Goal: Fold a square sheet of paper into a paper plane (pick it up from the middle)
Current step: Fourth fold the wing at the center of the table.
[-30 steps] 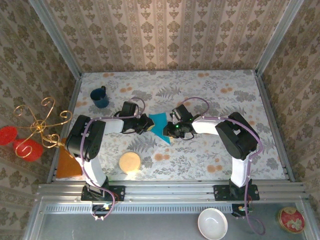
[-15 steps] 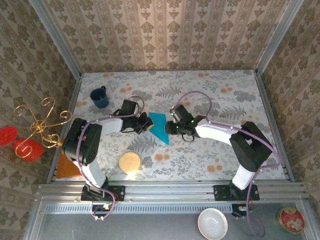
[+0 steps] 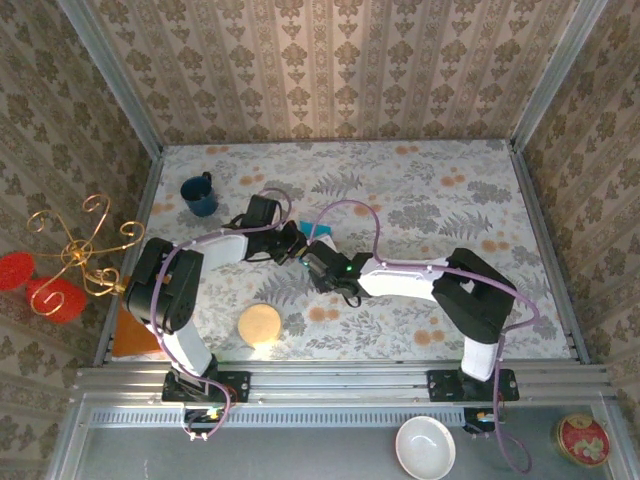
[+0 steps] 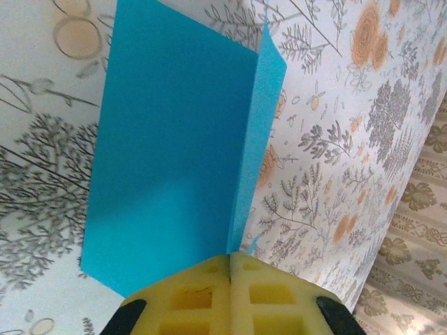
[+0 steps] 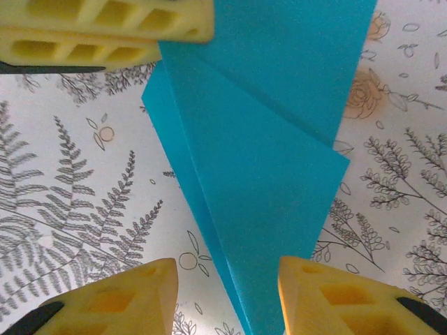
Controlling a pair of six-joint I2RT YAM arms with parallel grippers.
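The left tool [image 4: 230, 264] pinches the creased square sheet of paper [image 4: 167, 153] at its 9 o'clock edge; the right tool [image 5: 227, 279], wide open, straddles the narrow end.

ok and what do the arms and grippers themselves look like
The left arm and right arm have white links with black joint housings, and a thin lilac cable loops along each. A small green light glows near the right wrist. The left gripper and right gripper have chunky yellow fingers with rectangular hollow cells.
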